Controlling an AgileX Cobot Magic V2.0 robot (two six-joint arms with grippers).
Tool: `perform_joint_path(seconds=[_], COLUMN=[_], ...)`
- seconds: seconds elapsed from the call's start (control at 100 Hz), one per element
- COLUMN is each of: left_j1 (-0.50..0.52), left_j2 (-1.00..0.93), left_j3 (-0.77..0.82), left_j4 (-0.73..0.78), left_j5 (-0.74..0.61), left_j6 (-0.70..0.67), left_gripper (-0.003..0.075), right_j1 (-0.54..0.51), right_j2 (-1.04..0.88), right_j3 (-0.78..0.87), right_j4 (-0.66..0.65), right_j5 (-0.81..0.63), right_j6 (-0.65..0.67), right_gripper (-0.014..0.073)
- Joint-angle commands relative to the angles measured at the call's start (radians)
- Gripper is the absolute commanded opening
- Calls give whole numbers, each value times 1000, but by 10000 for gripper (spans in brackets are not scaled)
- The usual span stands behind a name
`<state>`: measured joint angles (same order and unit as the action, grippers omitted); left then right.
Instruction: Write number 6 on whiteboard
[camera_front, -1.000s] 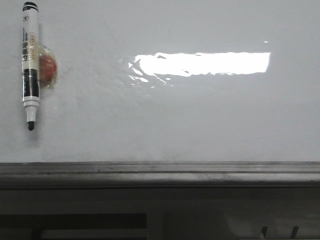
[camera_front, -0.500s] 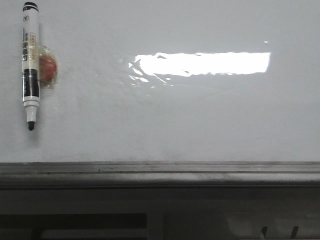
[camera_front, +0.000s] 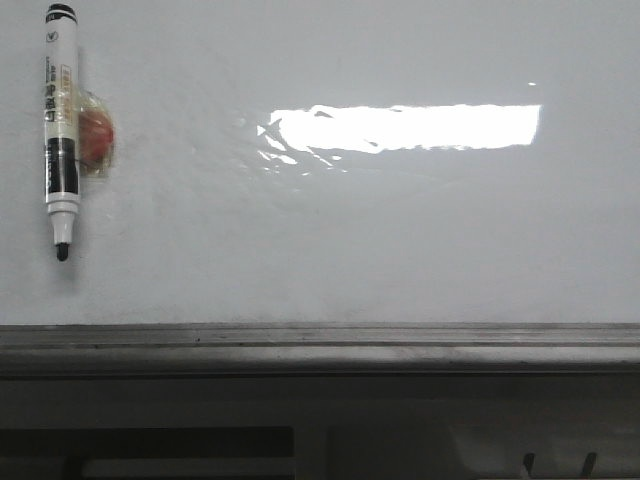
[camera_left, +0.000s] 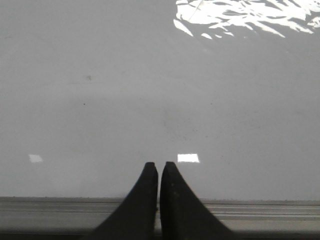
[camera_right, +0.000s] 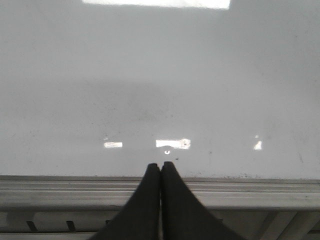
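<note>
Whiteboard (camera_front: 400, 230): large, flat, glossy white, bearing a bright rectangular glare patch (camera_front: 400, 127); surface shows no marker stroke, so no number 6 is visible. Grey metal edge rail (camera_front: 320, 340), ridged, runs along its near edge. Marker pen (camera_front: 59, 130): slim white-and-black barrel, uncapped black tip, fixed upright at far left beside a round red piece under clear tape (camera_front: 96, 137). Left gripper (camera_left: 159, 175): dark tapered fingers pressed together, nothing between. Right gripper (camera_right: 160, 172): likewise pressed together, over the rail.

Dark shelving (camera_front: 180, 450) below; bright overhead light.
</note>
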<state>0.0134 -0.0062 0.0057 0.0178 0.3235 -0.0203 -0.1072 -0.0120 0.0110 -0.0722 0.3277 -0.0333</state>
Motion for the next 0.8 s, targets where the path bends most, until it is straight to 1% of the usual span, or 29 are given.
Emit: perform_joint_path(seconds=[0.0,0.41,0.51,0.58,0.65,0.74,0.79], left_j1=[-6,-6,-6,-6,-6,-6,-6], left_j2=[-26,-26,-26,-26,-26,-26,-26], left_j3=[6,6,6,6,6,6,6], left_j4=[-10,-29,-31,-31,-31,-31,-31], left_j5=[-90,-109,-168,-205,-211,-220,-240], left_j6=[-1,-1,-1,-1,-1,-1,-1], left_gripper=[-21,-21,-21,-21,-21,-21,-21], right_j1=[-5,-5,-5,-5,-5,-5,-5], right_j2=[-19,-19,-19,-19,-19,-19,-19], right_j3=[13,13,13,13,13,13,13], right_j4=[-14,-12,-3,-3,-3,17,17], right_j5=[-3,-20,-102,-191,-273,-328,-328], right_j6=[-6,-6,-6,-6,-6,-6,-6], right_gripper=[-63,-63,-63,-63,-63,-63,-63])
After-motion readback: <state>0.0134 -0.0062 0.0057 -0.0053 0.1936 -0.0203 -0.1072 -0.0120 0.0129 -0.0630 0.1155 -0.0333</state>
